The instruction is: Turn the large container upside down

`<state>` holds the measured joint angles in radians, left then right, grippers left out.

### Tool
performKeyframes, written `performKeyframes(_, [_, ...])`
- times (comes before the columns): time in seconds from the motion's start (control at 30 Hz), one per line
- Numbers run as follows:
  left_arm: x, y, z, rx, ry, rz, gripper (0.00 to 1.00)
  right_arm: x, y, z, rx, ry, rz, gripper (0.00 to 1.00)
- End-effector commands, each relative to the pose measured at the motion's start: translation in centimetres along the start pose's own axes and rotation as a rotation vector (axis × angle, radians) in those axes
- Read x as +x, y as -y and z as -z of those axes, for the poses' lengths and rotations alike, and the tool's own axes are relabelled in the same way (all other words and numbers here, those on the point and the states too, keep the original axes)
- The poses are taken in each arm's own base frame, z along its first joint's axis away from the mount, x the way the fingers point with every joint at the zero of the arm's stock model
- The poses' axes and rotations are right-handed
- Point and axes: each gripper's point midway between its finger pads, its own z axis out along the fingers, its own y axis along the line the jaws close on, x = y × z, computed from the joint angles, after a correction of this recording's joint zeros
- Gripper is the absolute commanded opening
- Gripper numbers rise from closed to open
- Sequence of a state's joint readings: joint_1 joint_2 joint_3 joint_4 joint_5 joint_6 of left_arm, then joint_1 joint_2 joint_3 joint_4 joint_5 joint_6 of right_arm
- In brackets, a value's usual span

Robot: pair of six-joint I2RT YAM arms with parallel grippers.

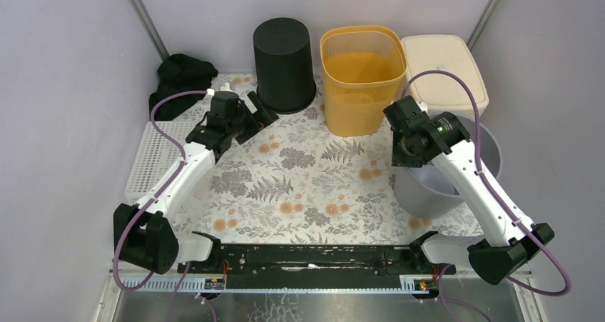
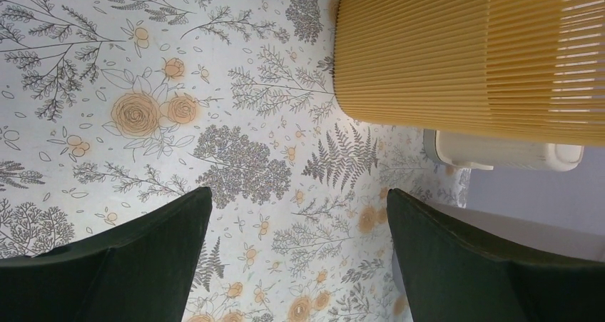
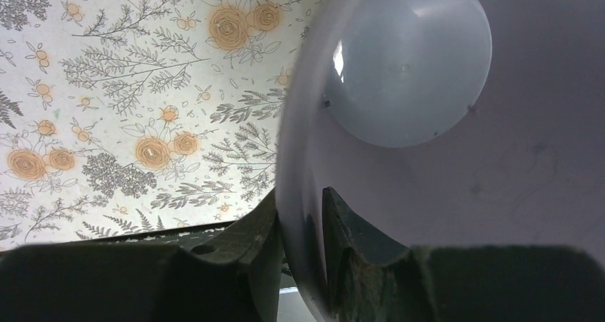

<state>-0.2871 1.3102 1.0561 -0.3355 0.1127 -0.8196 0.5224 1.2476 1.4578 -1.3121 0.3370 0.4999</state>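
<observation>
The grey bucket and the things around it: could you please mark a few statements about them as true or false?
1. The right tool grips the rim of the grey bucket, its jaws on either side of the wall. True.
2. The left tool is shut on the yellow basket. False: it is open above the floral cloth and holds nothing.
3. The grey bucket is already upside down. False: its opening faces up, and the right wrist view looks down onto its inner bottom.
4. The black bin stands to the left of the yellow basket with its closed base up. True.
</observation>
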Motion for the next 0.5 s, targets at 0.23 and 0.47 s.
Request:
performKeyframes(0.23, [-0.6, 1.8, 2.8, 0.055, 0.012, -0.047, 1.0, -0.1, 0.2, 0.1, 0.014, -0.023, 0.044, 0.0])
performKeyframes(0.47, [-1.2, 4.7, 6.9, 0.138, 0.007, -0.084, 1.0, -1.6, -2.4, 2.4, -0.146, 0.001, 0.047, 0.0])
